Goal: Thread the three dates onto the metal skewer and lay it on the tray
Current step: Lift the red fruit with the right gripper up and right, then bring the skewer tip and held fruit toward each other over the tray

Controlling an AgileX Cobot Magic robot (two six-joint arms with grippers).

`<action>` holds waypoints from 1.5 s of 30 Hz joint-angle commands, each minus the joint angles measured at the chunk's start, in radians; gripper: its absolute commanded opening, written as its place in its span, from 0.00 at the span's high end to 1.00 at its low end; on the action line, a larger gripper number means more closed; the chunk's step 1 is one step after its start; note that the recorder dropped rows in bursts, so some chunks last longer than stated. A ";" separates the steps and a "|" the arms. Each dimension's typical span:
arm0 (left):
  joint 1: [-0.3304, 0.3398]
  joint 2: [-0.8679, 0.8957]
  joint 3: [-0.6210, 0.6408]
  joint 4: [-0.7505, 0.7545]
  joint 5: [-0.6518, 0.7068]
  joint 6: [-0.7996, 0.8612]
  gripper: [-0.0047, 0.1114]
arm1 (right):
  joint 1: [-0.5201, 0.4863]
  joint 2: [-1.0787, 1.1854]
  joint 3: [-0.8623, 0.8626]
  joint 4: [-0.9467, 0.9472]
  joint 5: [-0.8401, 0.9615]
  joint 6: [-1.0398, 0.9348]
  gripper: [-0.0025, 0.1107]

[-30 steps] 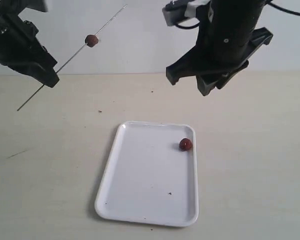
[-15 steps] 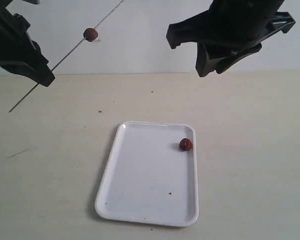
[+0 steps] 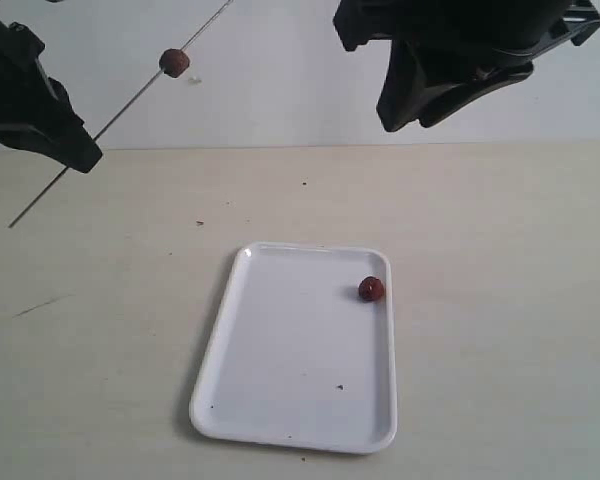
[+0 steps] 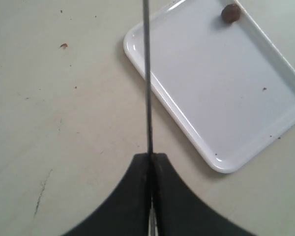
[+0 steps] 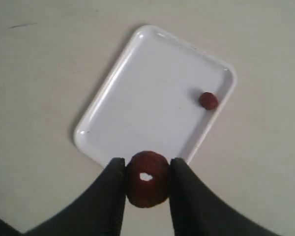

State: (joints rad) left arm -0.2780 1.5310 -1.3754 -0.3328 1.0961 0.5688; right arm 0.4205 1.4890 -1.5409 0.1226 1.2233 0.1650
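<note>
My left gripper (image 4: 150, 156) is shut on the thin metal skewer (image 3: 130, 102), held slanting in the air at the upper left (image 3: 80, 155). One dark red date (image 3: 174, 62) sits threaded partway up the rod. A second date (image 5: 147, 178), with a hole through its middle, is pinched between the fingers of my right gripper (image 5: 147, 169), high at the upper right (image 3: 420, 100). The third date (image 3: 371, 289) lies on the white tray (image 3: 280, 400), close to its right rim; it also shows as date (image 4: 230, 13) and date (image 5: 208, 100).
The tray (image 4: 265, 59) lies on a pale beige table (image 3: 100, 320) with a few dark specks and a faint scratch at the left. A white wall rises behind the table.
Both arms have risen. The skewer with its date moved up and slightly left; the right gripper lifted toward the top edge of the exterior view. The date on the tray stayed put.
</note>
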 commanded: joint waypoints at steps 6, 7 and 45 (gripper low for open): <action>-0.003 -0.016 0.006 0.006 0.011 0.057 0.96 | -0.130 -0.010 -0.001 0.263 -0.002 -0.170 0.72; -0.003 -0.016 0.008 0.022 0.011 0.059 0.96 | -0.145 -0.010 -0.001 0.278 -0.002 -0.185 0.72; -0.001 0.010 0.355 -0.134 -0.305 0.814 0.96 | -0.566 0.166 0.574 1.130 -0.002 -1.063 0.72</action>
State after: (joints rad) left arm -0.2780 1.5213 -1.0571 -0.4181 0.8445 1.3314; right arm -0.1420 1.6441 -0.9717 1.2324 1.2209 -0.8790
